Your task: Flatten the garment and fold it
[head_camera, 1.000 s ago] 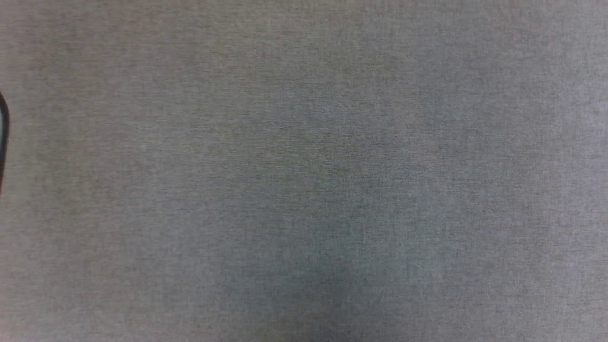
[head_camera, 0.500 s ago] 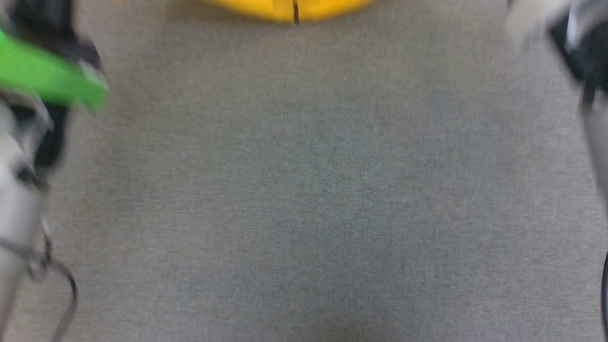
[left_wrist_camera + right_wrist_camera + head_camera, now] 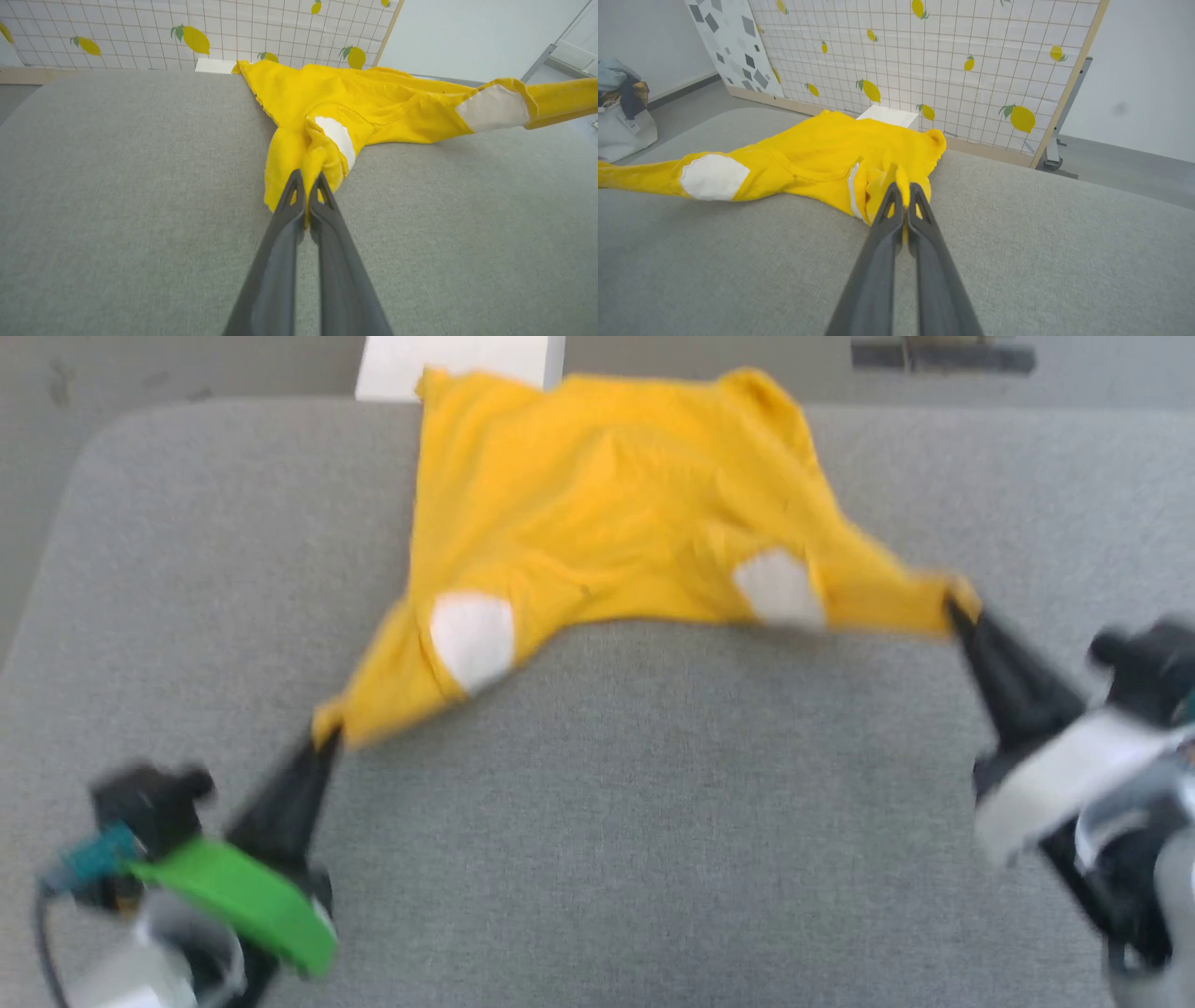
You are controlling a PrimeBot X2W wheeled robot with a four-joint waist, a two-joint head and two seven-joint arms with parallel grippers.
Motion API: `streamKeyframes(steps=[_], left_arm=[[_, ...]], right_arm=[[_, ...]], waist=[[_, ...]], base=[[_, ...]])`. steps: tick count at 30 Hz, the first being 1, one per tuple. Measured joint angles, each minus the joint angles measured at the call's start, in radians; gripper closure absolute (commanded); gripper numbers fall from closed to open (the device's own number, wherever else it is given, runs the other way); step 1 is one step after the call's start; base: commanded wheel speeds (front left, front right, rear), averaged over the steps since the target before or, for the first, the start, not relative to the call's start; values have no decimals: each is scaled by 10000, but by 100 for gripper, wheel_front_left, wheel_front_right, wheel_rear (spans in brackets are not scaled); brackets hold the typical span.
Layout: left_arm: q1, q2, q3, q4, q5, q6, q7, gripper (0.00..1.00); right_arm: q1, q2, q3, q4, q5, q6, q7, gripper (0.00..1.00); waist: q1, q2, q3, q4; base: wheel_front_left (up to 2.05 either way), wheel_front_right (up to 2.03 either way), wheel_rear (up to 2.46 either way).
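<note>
Pinching the garment (image 3: 607, 513) at both ends

Left gripper (image 3: 307, 179) has its fingers pressed together on a bunched yellow corner, and right gripper (image 3: 902, 186) is clamped likewise on the opposite corner. Between them the shirt stretches across the far half of the grey padded table (image 3: 653, 821) (two white patches face up). Beyond the table's far edge stand a white box (image 3: 887, 115) and a lemon-print grid panel (image 3: 952, 56).
</note>
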Motion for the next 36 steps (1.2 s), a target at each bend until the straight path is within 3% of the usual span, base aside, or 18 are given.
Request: streamKeyframes(steps=[13, 18, 23, 30, 35, 36], left_arm=[[2791, 278, -1200, 648, -1461, 278, 1737, 100], [3522, 692, -1515, 742, -2025, 671, 2775, 100], [4022, 736, -1791, 667, -2408, 1018, 3442, 100], [4417, 901, -1848, 337, -2775, 1375, 3789, 100], [4460, 1011, -1400, 2, -2627, 1559, 2963, 100], [4452, 1007, -1298, -128, -2550, 1555, 2757, 100]], right_arm=[[4359, -803, -59, -121, 1028, 0, 462, 100], [5582, -1066, -481, 278, 1419, 0, 713, 100], [6587, -1208, -552, 681, 1791, 0, 1459, 100], [7594, -1241, -779, 811, 2311, 0, 2623, 100], [7570, -1131, -1191, 663, 2211, 0, 2462, 100], [7537, -1041, -1294, 667, 2102, 0, 2337, 58]], waist=[[0, 0, -1489, -57], [0, 0, -1753, -81], [0, 0, -2018, -126], [1, 0, -2381, -77], [1, 0, -2543, -55], [0, 0, -2556, -43]], base=[[0, 0, 0], [0, 0, 0], [0, 0, 0], [0, 0, 0], [0, 0, 0], [0, 0, 0]])
